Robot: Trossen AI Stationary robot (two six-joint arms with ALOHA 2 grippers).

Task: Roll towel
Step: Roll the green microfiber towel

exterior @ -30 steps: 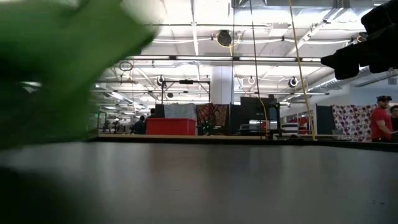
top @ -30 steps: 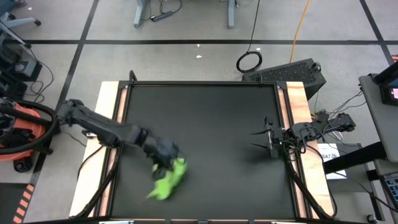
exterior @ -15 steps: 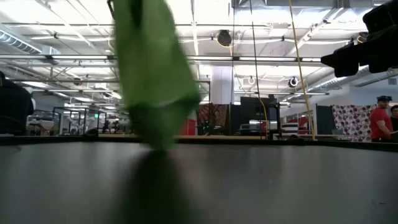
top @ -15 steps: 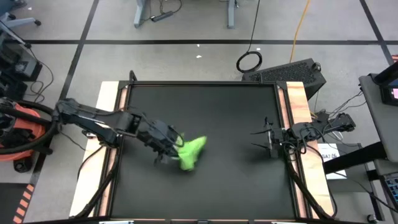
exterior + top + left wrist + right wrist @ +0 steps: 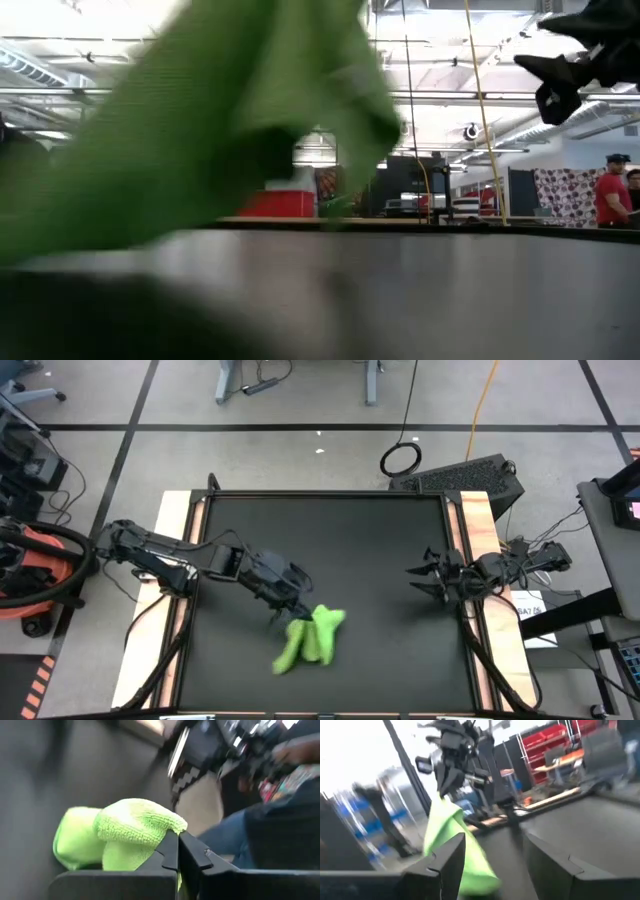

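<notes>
The lime-green towel hangs bunched from my left gripper over the near middle of the black mat. It fills the left of the low view, close to that camera. In the right wrist view the towel trails down from my left gripper toward the mat. My left gripper is shut on it. My right gripper is open and empty at the mat's right edge, above the table, its fingers wide apart. My left gripper pinches a bunched fold of the towel between its two shut fingertips. The fingers slant down from the table's left. The towel hangs slack below and beyond the fingers. Whether its lower end touches the mat I cannot tell.
Wooden strips run along the table's left and right sides. An orange vacuum stands off the left side. Bare mat lies between the two grippers. A person in red stands far off in the room.
My left gripper has carried the towel from the near left toward the table's right, first toward the far edge and up, then back toward the near edge. The towel has swung along with it and now trails toward the near edge. My right gripper has tipped slightly.
</notes>
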